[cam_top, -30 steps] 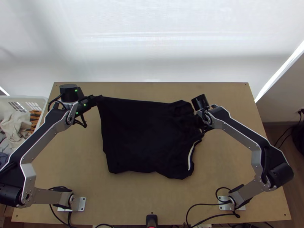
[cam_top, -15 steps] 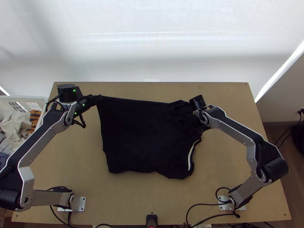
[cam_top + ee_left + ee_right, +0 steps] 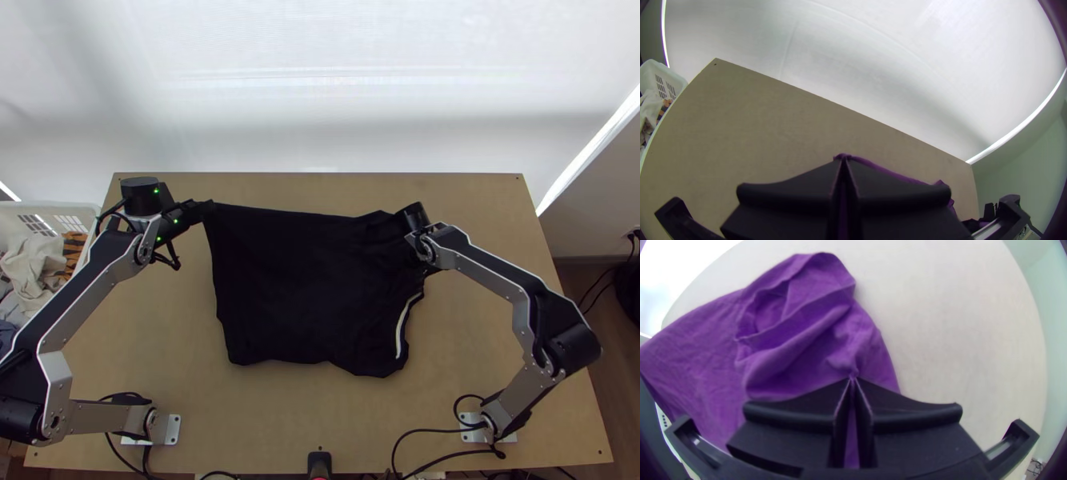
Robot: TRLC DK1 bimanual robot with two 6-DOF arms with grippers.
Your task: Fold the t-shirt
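In the top view, the dark t-shirt (image 3: 304, 280) is lying mostly spread on the bench (image 3: 168, 336), between the two arms. The left gripper (image 3: 206, 210) is holding its far left corner, and from there the far edge is running quite straight toward the right. The right gripper (image 3: 430, 269) is standing at the right side of the shirt, where the cloth is bunching in some folds. A white stripe (image 3: 400, 330) is curving along the near right part. At the left of the bench, a white basket (image 3: 88, 210) is holding other clothes (image 3: 30, 260).

In the left wrist view, the left gripper (image 3: 843, 161) is closing its two fingers on the cloth, and a thin edge of the shirt is going out from the tips.

In the right wrist view, the right gripper (image 3: 853, 378) is pinching a small portion of the shirt, and wrinkles are spreading from this point. Beyond it, a loose fold is forming a kind of pocket.
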